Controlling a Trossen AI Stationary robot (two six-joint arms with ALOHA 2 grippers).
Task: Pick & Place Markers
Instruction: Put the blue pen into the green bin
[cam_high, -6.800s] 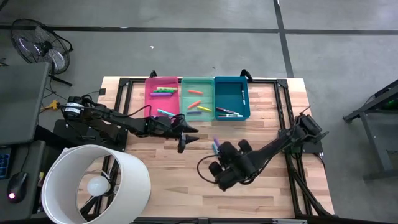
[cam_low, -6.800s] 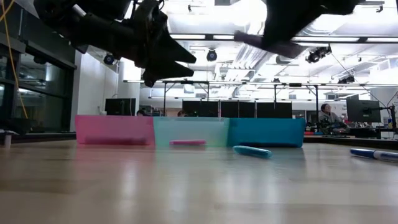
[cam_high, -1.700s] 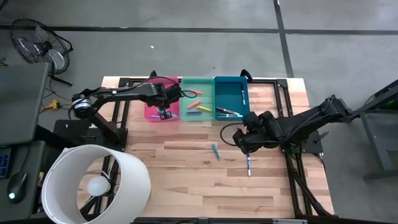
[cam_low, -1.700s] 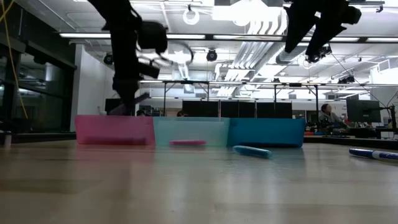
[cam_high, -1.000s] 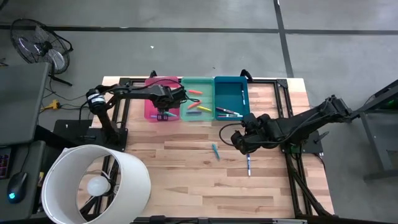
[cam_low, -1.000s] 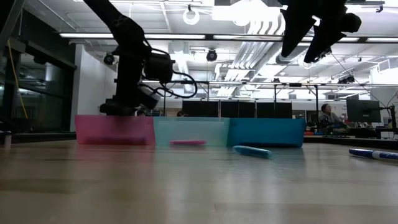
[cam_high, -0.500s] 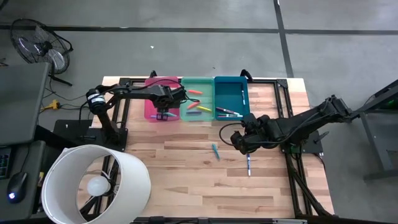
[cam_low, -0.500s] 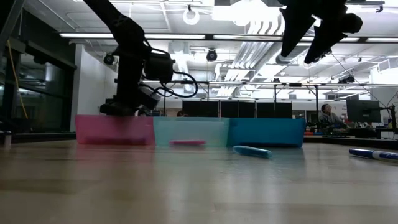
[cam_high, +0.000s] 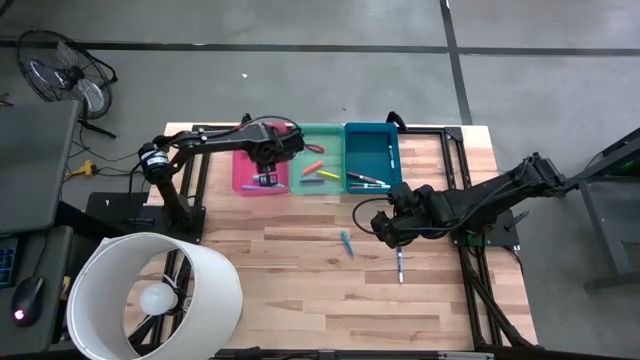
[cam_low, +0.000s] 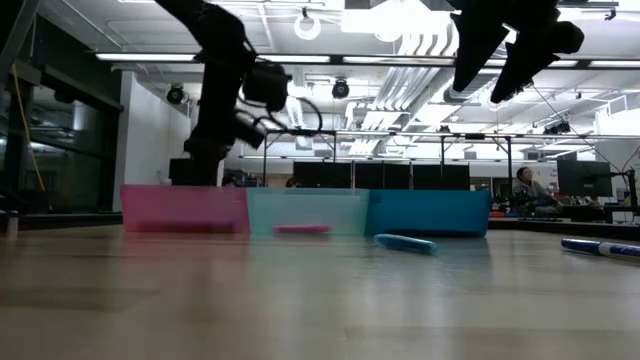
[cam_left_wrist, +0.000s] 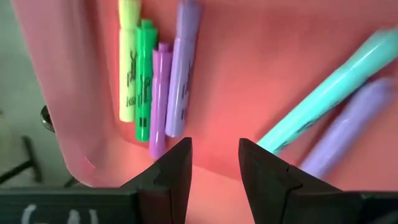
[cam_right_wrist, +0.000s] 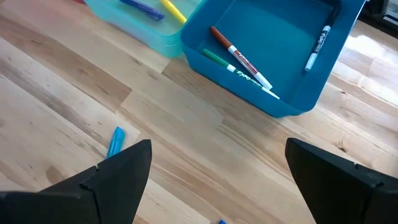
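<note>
My left gripper (cam_high: 265, 166) hangs open above the pink bin (cam_high: 244, 172), nothing between its fingers (cam_left_wrist: 214, 155). On the bin's floor lie several markers: yellow (cam_left_wrist: 128, 62), green (cam_left_wrist: 143, 81) and purple (cam_left_wrist: 159, 93) side by side, and a teal one (cam_left_wrist: 323, 93) apart from them. My right gripper (cam_high: 385, 226) stands wide open above the table (cam_right_wrist: 217, 149), right of a light-blue marker (cam_high: 346, 243) that lies flat on the wood. A dark blue marker (cam_high: 400, 266) lies nearer the front edge.
A green bin (cam_high: 330, 140) and a blue bin (cam_high: 366, 150), both with markers inside, stand in a row with the pink one at the table's far edge. A big white lampshade (cam_high: 155, 295) sits off the near left corner. Bare wood spreads in front of the bins.
My left gripper has moved from in front of the bins to a lower spot above the pink bin and has turned a lot. My right gripper has moved sideways, risen a little and opened.
</note>
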